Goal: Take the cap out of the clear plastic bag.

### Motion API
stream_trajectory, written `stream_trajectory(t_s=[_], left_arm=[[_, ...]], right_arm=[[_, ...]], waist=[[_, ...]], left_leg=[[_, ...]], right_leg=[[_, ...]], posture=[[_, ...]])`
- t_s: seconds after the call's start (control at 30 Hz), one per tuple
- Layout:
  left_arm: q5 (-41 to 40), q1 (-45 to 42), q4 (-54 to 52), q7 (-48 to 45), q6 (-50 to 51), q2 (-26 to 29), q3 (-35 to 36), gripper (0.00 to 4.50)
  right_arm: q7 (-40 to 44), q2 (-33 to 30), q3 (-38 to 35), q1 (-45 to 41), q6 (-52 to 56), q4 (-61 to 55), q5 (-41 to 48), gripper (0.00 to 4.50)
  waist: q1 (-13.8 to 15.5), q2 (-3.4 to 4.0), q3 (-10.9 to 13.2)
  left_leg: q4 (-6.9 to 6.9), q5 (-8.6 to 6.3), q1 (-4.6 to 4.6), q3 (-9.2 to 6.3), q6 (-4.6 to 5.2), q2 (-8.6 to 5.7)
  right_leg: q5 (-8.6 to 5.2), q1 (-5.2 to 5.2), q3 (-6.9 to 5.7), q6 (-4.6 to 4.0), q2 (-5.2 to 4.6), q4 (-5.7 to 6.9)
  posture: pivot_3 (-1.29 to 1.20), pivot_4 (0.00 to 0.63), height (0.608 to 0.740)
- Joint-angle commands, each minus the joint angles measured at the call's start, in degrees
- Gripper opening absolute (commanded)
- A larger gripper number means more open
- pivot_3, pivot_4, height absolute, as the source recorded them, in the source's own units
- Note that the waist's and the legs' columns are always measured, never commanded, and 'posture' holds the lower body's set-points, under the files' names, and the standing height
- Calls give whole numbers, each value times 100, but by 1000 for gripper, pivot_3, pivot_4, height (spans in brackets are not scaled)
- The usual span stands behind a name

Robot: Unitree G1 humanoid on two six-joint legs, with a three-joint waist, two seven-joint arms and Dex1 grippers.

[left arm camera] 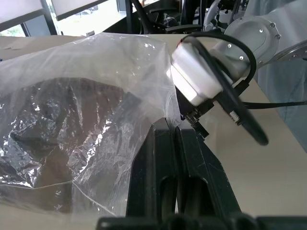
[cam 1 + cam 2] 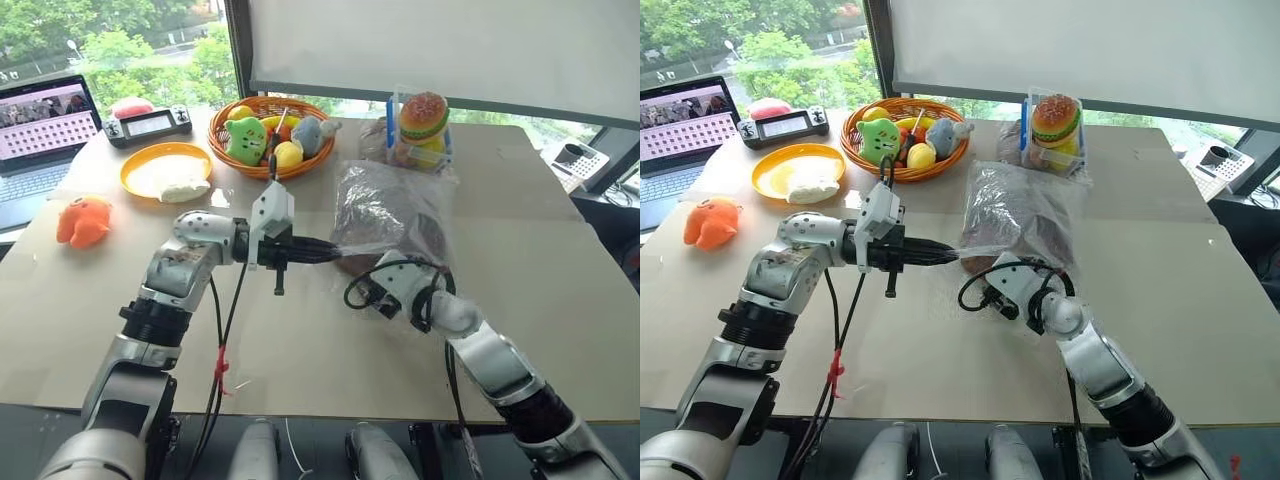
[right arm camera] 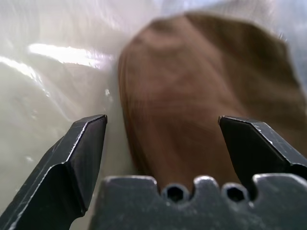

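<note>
My left claw [image 2: 330, 250] pinches the clear plastic bag's [image 2: 385, 205] edge on the worktop [image 2: 560, 300]; right claw [image 3: 163, 139] gapes at the brown cap [image 3: 206, 91] inside. Snag film instead, and the whole bag drags along.

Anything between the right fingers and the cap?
Nothing: in the right wrist view the open fingers frame the bare brown cap inside the bag.

Bright daylight from the windows [image 2: 150, 40] — glare on the clear plastic bag [image 1: 72, 120], right wrist view blurred
</note>
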Motion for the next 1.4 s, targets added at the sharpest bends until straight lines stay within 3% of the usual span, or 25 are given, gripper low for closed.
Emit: stream_trajectory(t_s=[0.03, 0.4, 0.53, 0.57, 0.6, 0.93, 1.27, 1.4], left_arm=[[-69, -217, -81, 47, 5, -55, 118, 103], [-129, -121, -260, 137, 166, -105, 113, 103], [-135, -100, -311, 146, 206, -98, 116, 0], [-137, -93, -325, 151, 220, -93, 118, 0], [-139, -87, -336, 154, 231, -88, 118, 0], [-168, -68, -379, 187, 279, -87, 116, 0], [193, -42, -61, 510, -110, -253, 38, 0], [226, -52, -6, 517, -164, -311, 32, 0]], right_arm=[[76, -51, 321, 73, 438, 191, -517, 4500], [-248, 549, 395, -57, 795, 938, -1276, 4500], [-281, 655, 333, 0, 750, 1104, -1376, 3429], [-285, 662, 314, 29, 744, 1116, -1373, 3336], [-283, 667, 299, 53, 740, 1124, -1371, 2757], [-124, 692, 109, 249, 673, 1093, -1477, 22], [1620, 1004, -883, 730, 1653, -1822, 512, 5], [1651, 605, -758, 628, 2006, -2284, 477, 5]], waist=[[6, 0, -1], [-4, -4, -11], [6, -3, -25], [15, -3, -28], [28, -5, -31], [33, -19, -45], [-55, -21, -48], [-143, -18, -46]], left_leg=[[1, 0, 1, -1, 0, 0], [6, 0, 94, -2, -1, 1], [7, 2, 98, -3, 3, 0], [7, 3, 97, -3, 3, 0], [7, 3, 97, -3, 4, -1], [7, 2, 91, -4, 3, -1], [-14, -7, 74, -7, 7, 3], [-24, -7, 78, -9, 8, 5]], right_leg=[[0, 3, -2, 0, 0, 1], [-20, 95, -4, 28, 0, -1], [-21, 98, -3, 31, 0, 0], [-20, 98, -3, 31, 0, 0], [-21, 98, -3, 31, 0, 0], [-21, 98, -4, 31, -1, -10], [-19, 88, -8, 23, 1, -34], [-20, 85, -9, 17, 3, -32]], posture=[[0, 150, 740], [0, 150, 740], [0, 150, 740], [0, 150, 740], [0, 150, 740], [0, 150, 740], [0, 150, 740], [0, 150, 740]])
